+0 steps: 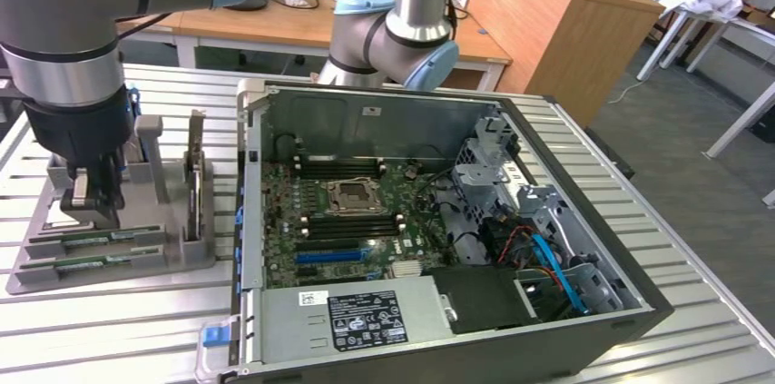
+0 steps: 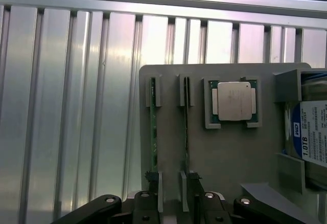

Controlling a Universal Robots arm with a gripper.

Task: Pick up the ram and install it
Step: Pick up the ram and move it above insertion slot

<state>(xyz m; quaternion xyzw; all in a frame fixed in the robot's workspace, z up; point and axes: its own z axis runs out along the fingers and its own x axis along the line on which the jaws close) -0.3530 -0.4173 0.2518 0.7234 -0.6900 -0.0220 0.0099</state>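
gripper (image 1: 94, 207) hung over the grey tray (image 2: 230, 162), jaws part open with nothing between them. not touching any part as far as could be seen.

tray sat on the slatted metal table (image 1: 122, 329), close to the table edge on the exterior view's left.

two green ram sticks alike, both seated on edge in their slots in the tray, parallel, apart from each other:
- outer ram stick (image 2: 153, 127): just beside one long edge of the tray.
- inner ram stick (image 2: 186, 132): next slot in from that edge, between the outer stick and the processor.

gripper stood above one end of the two sticks; in the wrist view its dark links framed that end. could not tell which stick it was lined up with.

processor (image 2: 234, 101), square and silvery, lay flat in its own pocket near a tray corner, beside the inner stick. hard drive (image 2: 312, 142) with a blue-white label stood in a holder past the processor, at the far side of the tray from the sticks.

open computer case (image 1: 582, 329) lay on the same table, just beside the tray toward the exterior view's right, side panel off. motherboard (image 1: 351, 221) was exposed inside, with long dark slots on either side of its central socket.
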